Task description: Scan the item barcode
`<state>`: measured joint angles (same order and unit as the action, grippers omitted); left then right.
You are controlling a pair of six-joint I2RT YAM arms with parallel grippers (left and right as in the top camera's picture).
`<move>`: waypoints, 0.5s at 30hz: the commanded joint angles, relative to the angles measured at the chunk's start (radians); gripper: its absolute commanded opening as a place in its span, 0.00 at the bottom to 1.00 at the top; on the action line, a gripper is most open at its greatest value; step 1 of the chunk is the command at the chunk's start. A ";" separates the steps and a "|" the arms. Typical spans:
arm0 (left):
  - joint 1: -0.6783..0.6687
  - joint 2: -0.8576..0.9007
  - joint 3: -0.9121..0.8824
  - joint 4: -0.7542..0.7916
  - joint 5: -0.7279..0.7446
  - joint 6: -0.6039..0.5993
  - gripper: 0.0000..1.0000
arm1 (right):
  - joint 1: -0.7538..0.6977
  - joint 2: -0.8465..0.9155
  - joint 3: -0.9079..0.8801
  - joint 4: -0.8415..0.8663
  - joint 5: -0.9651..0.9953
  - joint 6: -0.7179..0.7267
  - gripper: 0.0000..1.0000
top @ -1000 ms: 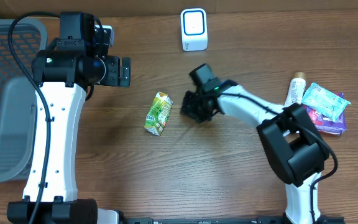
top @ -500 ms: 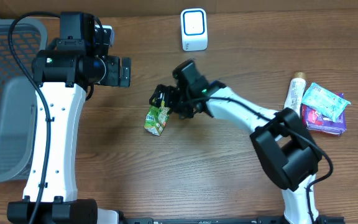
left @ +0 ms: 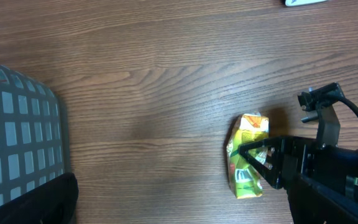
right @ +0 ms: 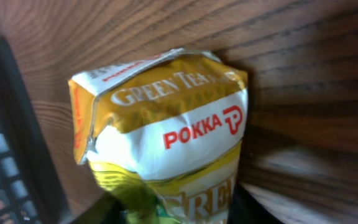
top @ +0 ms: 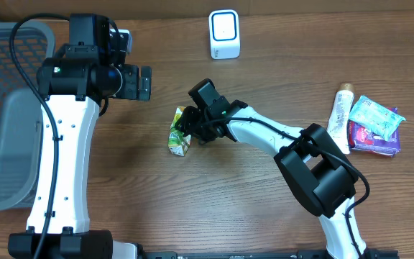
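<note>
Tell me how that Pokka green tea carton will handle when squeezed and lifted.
The green tea carton looks creased and dented, so it would likely give under a hard squeeze. Lying on a flat side, it should slide rather than roll. Its glossy print may slip in the right gripper.

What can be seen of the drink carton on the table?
The drink carton is a small paper box, green and yellow with a white band, printed "Green Tea" and "POKKA". It looks dented and creased. It lies on its side on the wooden table. The right gripper straddles it; whether it grips is unclear.
</note>
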<state>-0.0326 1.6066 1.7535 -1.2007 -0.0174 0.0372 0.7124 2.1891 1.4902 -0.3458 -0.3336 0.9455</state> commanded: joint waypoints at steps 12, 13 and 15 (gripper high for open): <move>-0.007 -0.004 0.018 0.001 0.010 0.023 1.00 | -0.002 0.046 -0.003 0.076 -0.034 -0.196 0.80; -0.007 -0.004 0.018 0.001 0.010 0.023 1.00 | -0.003 0.046 -0.003 0.076 -0.033 -0.198 0.83; -0.007 -0.004 0.018 0.001 0.010 0.023 1.00 | -0.008 0.046 -0.003 0.082 -0.034 -0.242 0.84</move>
<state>-0.0326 1.6066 1.7535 -1.2007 -0.0177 0.0372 0.7113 2.2101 1.4998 -0.2596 -0.3744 0.7803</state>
